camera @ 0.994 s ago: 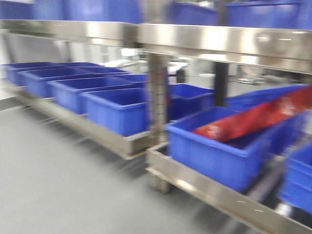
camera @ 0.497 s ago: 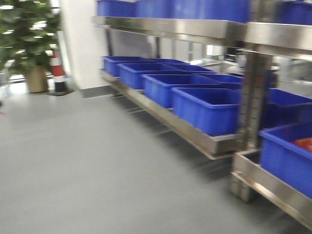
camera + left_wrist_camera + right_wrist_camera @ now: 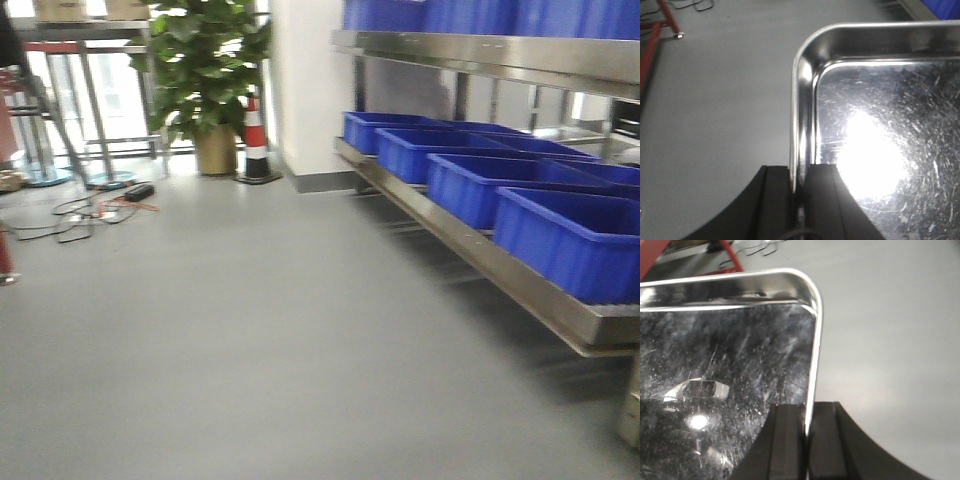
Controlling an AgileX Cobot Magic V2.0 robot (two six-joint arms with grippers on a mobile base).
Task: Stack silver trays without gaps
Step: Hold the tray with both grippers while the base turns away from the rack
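**A:** Left side first. The left claw (image 3: 799,172) is pinched down to a sliver on the tray (image 3: 880,125), gripping its left rim just below the rounded corner, with grey floor (image 3: 715,100) underneath.

**B:** On the right, the right claw (image 3: 806,427) is clamped just as narrow on a right-hand rim. I'd say it's the same tray, hanging in the air between the two arms.

**A:** Front view shows cables (image 3: 80,215), a plant (image 3: 205,60), a striped cone (image 3: 256,140), then the shelf (image 3: 540,295) with blue bins (image 3: 560,235). There's no second tray in sight.

**B:** What's the danger?

**A:** It's a thin rim held by two edge pinches. If the arms pull apart or squeeze together, I'd expect the rim to slip out or the tray to twist and drop. A jolt from the base could do the same. Set down skewed on the next tray, it would leave a gap.

**B:** Any writing?

**A:** None readable. The tray shows only scratches and glare, and I see no marks on the bins.
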